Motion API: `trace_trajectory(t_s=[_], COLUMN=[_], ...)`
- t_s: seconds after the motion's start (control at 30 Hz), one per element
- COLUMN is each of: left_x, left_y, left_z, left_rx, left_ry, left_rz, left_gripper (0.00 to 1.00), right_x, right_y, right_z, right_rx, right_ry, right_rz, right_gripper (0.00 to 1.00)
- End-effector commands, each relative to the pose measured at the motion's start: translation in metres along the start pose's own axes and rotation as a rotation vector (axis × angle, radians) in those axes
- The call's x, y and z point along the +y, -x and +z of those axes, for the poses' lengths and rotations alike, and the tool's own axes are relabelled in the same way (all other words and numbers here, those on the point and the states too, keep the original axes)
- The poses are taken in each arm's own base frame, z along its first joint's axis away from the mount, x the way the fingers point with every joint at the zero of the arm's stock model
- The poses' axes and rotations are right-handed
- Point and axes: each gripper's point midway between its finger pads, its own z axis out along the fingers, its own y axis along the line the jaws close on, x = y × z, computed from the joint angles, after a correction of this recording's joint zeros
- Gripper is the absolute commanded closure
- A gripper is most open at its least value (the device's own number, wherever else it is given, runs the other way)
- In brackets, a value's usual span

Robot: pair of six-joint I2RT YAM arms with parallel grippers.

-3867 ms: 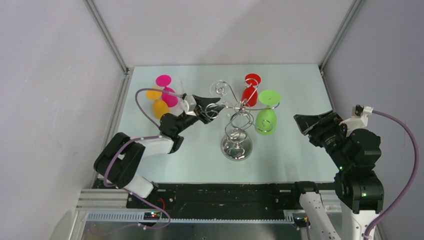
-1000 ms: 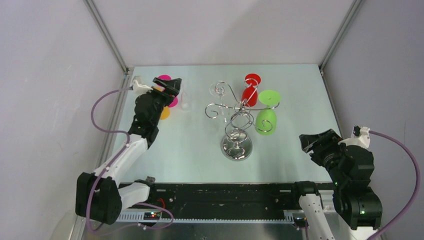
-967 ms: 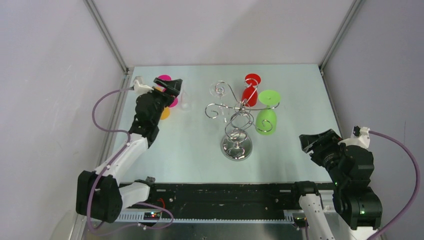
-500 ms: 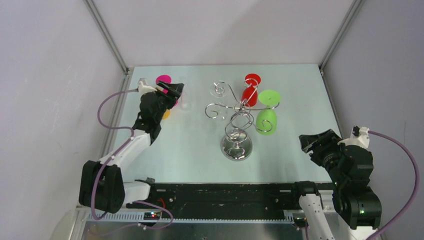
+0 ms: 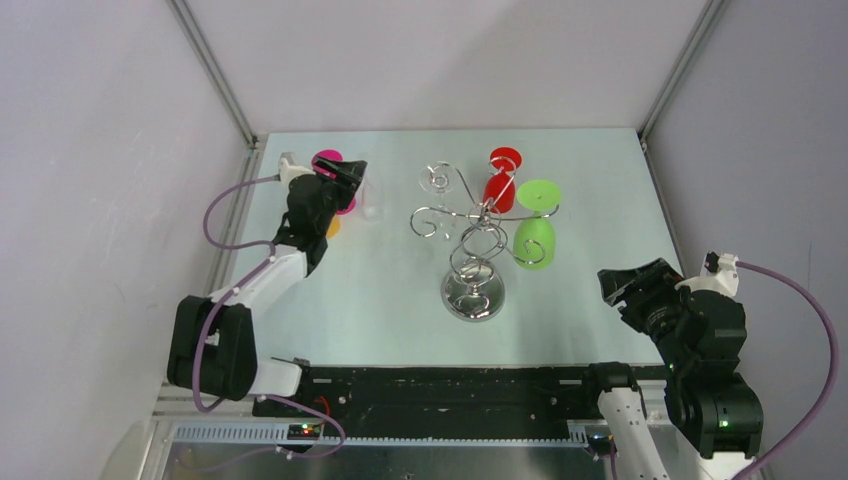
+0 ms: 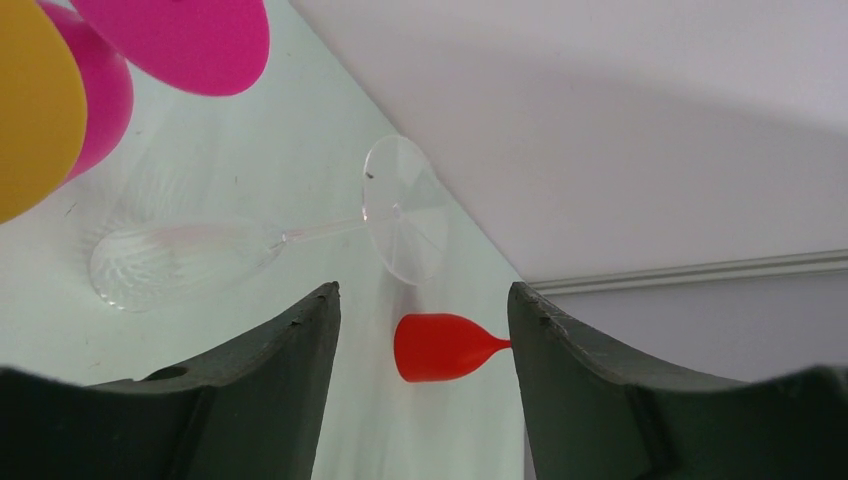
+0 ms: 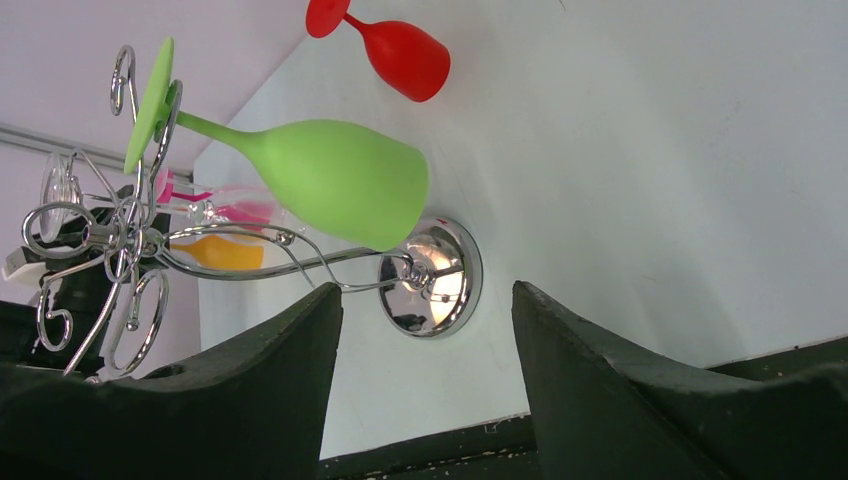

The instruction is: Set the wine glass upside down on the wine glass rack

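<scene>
The chrome wine glass rack (image 5: 470, 240) stands mid-table on its round mirrored base (image 7: 432, 278). A green glass (image 5: 532, 238) hangs upside down from its right arms, and a red glass stands upside down on the table behind. A clear wine glass (image 6: 190, 260) stands apart from the rack at the far left, apparently rim down, faint in the top view (image 5: 372, 203). My left gripper (image 5: 345, 180) is open and empty beside the pink glass (image 5: 330, 165) and orange glass (image 5: 330, 225). In the left wrist view the left gripper (image 6: 425, 350) is short of the clear glass. My right gripper (image 5: 625, 282) is open and empty at the near right.
The table's left edge and metal frame post (image 5: 245, 150) lie close to the left arm. The rack's left curled arms (image 5: 430, 215) appear to carry a clear wine glass. The right wrist view shows the green glass (image 7: 330, 180) hanging on the rack and the red glass standing on the table.
Since 3.9 s ago my left gripper has left the rack's left arms for the far left glasses. In the last second its elbow shifted. The right arm drew back slightly.
</scene>
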Motion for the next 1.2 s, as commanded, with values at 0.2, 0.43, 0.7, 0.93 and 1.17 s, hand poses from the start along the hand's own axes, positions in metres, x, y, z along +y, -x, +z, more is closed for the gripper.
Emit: trace_trajectory(t_s=[0.2,0.43,0.7,0.93,1.17], left_x=[-0.015,-0.015,-0.009,-0.008,-0.008], left_y=[0.022,0.025,0.028,0.025,0.026], left_z=[0.016,0.022,0.033,0.037,0.041], left_rx=[-0.088,-0.109,-0.123,-0.116,-0.124], left_ry=[-0.032,-0.043,-0.05,-0.058,-0.062], left_rz=[-0.093,-0.136,-0.191,-0.201,-0.199], left_gripper=[0.37,0.48,0.54,0.57,0.64], right_x=[-0.001,0.0,0.003,0.003,0.004], right_y=[0.003,0.003,0.004,0.005,0.006], right_z=[-0.004,-0.005,-0.005,-0.006,-0.007], right_rx=[-0.026,-0.029,-0.034,-0.041,-0.043], right_ry=[0.005,0.012,0.024,0.027,0.03], right_rz=[-0.01,-0.002,0.013,0.011,0.013], right_gripper=[0.32,0.32,0.32,0.32,0.32])
